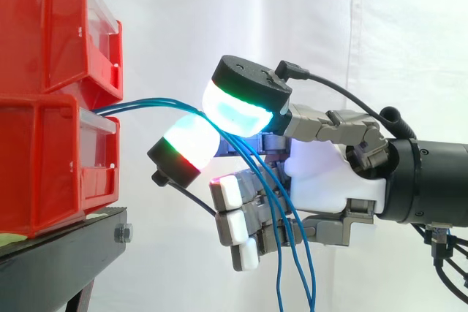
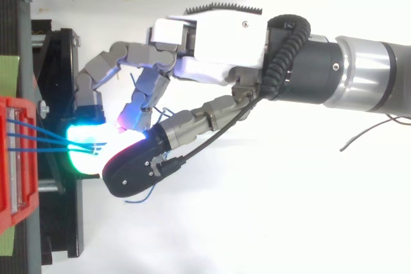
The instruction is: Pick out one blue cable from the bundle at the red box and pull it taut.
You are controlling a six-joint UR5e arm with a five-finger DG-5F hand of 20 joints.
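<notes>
The hand (image 1: 322,173) is right in front of the red box (image 1: 44,158), just off its open face, with the arm reaching away from the box. Two glowing fingertips (image 1: 238,107) are pressed together there, one pad cyan and white above, the other white with green and red bands just below it and nearer the box. And it has a grip: the hand is pinching the blue cables (image 1: 157,102) between those two pads.

The cables leave the red box at the seam between its upper and lower bins. They cross the short gap away from the box in a shallow upward bow. Several strands run into the pinch together; how many are actually caught between the pads cannot be told.

From above, the strands (image 2: 45,136) fan out of the box (image 2: 9,178) in nearly straight lines. They converge on the bright cyan pad close beside the box, with the palm (image 2: 218,36) farther out.

On the far side of the pinch from the box, the cables drop loose. They trail down across the remaining fingers, which are curled in with white pads facing away from the box, and run off the lower edge. The box sits on the black stand (image 1: 66,253), the white curtain (image 1: 409,49) behind.
</notes>
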